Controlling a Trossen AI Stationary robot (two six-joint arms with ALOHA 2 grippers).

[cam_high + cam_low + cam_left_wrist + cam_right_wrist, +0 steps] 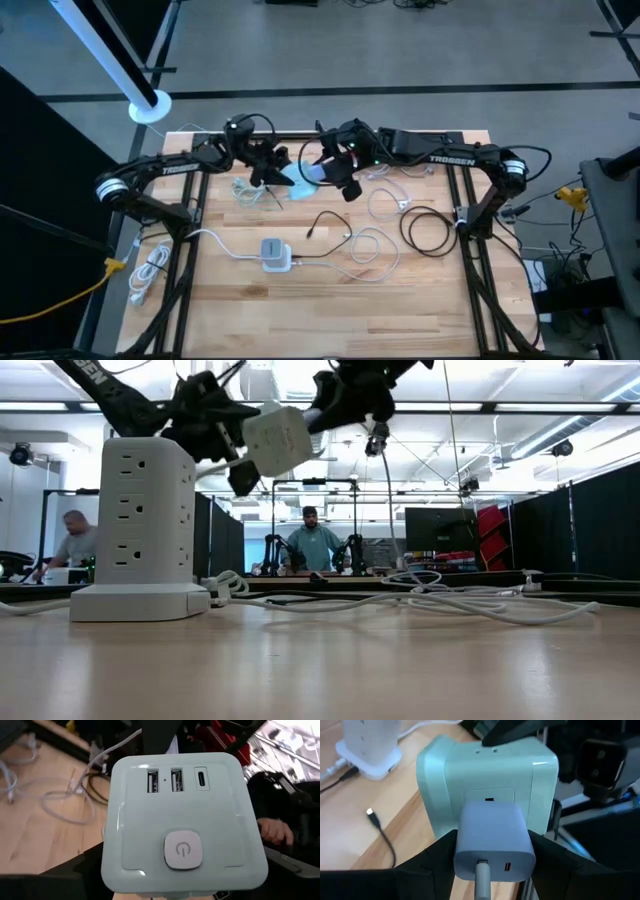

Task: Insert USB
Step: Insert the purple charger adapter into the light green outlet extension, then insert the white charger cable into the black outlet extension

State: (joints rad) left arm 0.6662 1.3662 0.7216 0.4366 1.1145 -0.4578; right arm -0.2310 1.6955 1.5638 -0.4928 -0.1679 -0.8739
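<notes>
2 grippers aloft, left (272,170) grasping 1 power cube (182,817) (3 ports), right (490,855) grasping 1 charger (491,840)

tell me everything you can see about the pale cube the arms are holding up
The cube power hub looks like pale matte plastic with rounded corners. One face carries two USB-A ports, one small oval port and a round power button. It is held in the air above the table's far side between the left end effector and the right end effector. A pale grey charger block with a cable sits plugged into another face, gripped by the right end effector.
</notes>
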